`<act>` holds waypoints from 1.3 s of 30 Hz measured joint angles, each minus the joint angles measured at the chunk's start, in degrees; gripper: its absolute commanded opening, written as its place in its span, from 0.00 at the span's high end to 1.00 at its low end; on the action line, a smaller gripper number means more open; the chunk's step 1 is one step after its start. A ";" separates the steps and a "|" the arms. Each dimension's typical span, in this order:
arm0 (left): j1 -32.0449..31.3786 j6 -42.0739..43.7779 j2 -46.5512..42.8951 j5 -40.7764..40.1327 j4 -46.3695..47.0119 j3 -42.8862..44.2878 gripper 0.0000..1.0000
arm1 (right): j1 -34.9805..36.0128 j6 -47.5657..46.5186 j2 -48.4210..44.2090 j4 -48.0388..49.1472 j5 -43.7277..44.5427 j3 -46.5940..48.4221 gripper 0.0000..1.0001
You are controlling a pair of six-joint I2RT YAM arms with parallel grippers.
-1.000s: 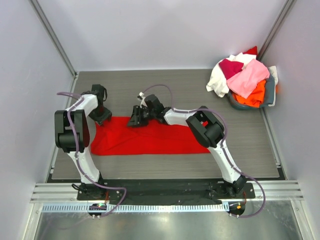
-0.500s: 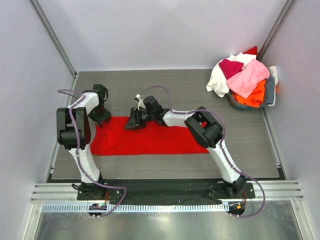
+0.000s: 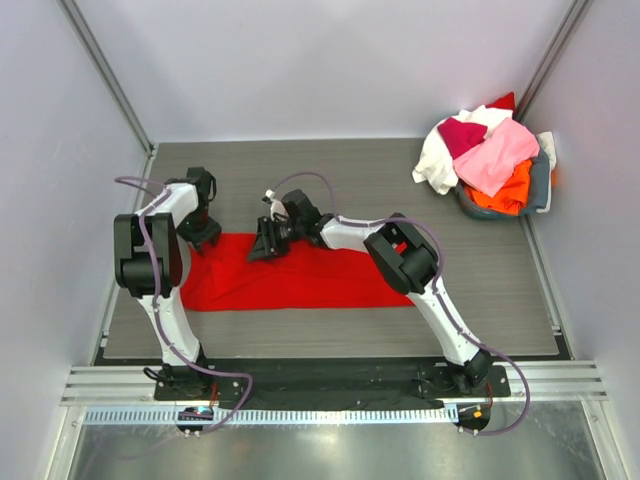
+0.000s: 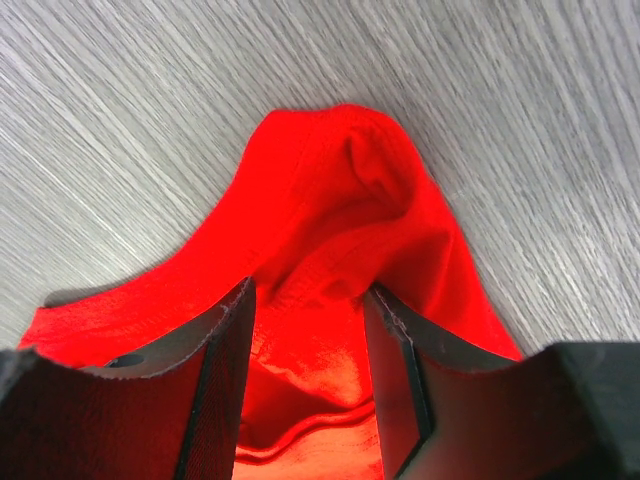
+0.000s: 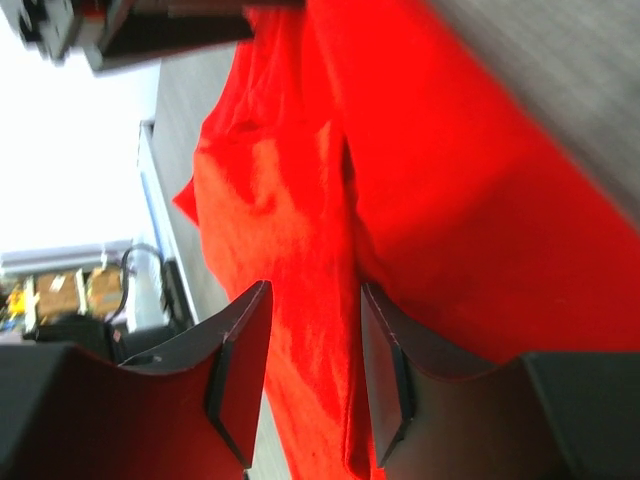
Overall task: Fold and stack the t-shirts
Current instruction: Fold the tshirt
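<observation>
Item: bright red t-shirt (image 3: 290, 282), lying as a long band across the grey wood-grain table (image 3: 360, 180), with both grippers on its far edge. Left gripper (image 3: 203, 232): set on the band's left far corner. In the left wrist view its two dark fingers (image 4: 215, 345) stand partly closed with red cloth packed between them, and a peaked hump of cloth rises just ahead of the fingertips; it reads as part open over the shirt. Bare table lies beyond and to either side of that hump. Right gripper (image 3: 265, 245): reached far across to the left on an outstretched arm, resting on the same far edge near the left gripper but apart from it. In the right wrist view its fingers (image 5: 245, 345) are likewise drawn in, with a fold ridge of red cloth running between them; it does not yet pinch the shirt. Further stock: a heap well away behind the right arm, at the far right corner, holding a pink t-shirt (image 3: 497, 155), white t-shirt (image 3: 435, 160), magenta t-shirt (image 3: 462, 133) and orange t-shirt (image 3: 505, 195), piled in a grey basket (image 3: 541, 185).
</observation>
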 measured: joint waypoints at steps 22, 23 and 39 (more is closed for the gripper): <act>0.02 0.59 5.27 -2.08 -4.92 8.00 0.51 | 0.31 -4.22 -6.34 2.62 -13.44 -12.70 0.63; 0.02 0.66 5.44 -2.08 -5.11 8.22 0.51 | 0.28 -4.83 -7.19 2.71 -13.86 -13.35 0.63; 0.02 1.64 5.66 -2.25 -5.51 8.66 0.51 | 0.22 -14.62 -19.15 -3.15 -14.97 -23.89 0.53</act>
